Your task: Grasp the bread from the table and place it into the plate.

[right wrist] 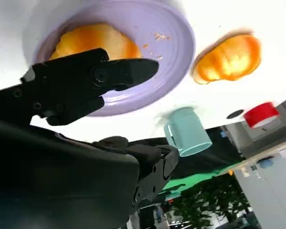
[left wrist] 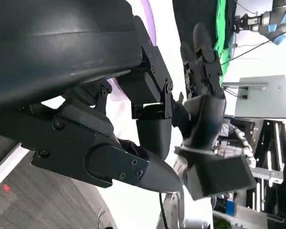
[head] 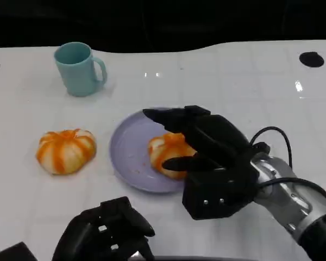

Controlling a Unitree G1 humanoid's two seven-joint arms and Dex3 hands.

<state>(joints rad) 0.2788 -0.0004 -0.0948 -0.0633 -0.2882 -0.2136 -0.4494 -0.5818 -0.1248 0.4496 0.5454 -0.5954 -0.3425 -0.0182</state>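
One bread [head: 168, 154] lies on the plate [head: 127, 157] under the right hand [head: 209, 157], whose fingers are open above it; they do not grip it. Withdrawing while touching could drag it over the rim. Another bread [head: 66, 150] waits near the table's left edge, the left hand [head: 106, 235] curled on nothing.

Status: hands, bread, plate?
Right hand open above bread on plate, not gripping. Left hand raised, holding nothing. Second bread on table; cup well clear.

Head camera high above the table [head: 250, 70]; both wrist cameras close behind their hands, sharing the plate [head: 127, 157].
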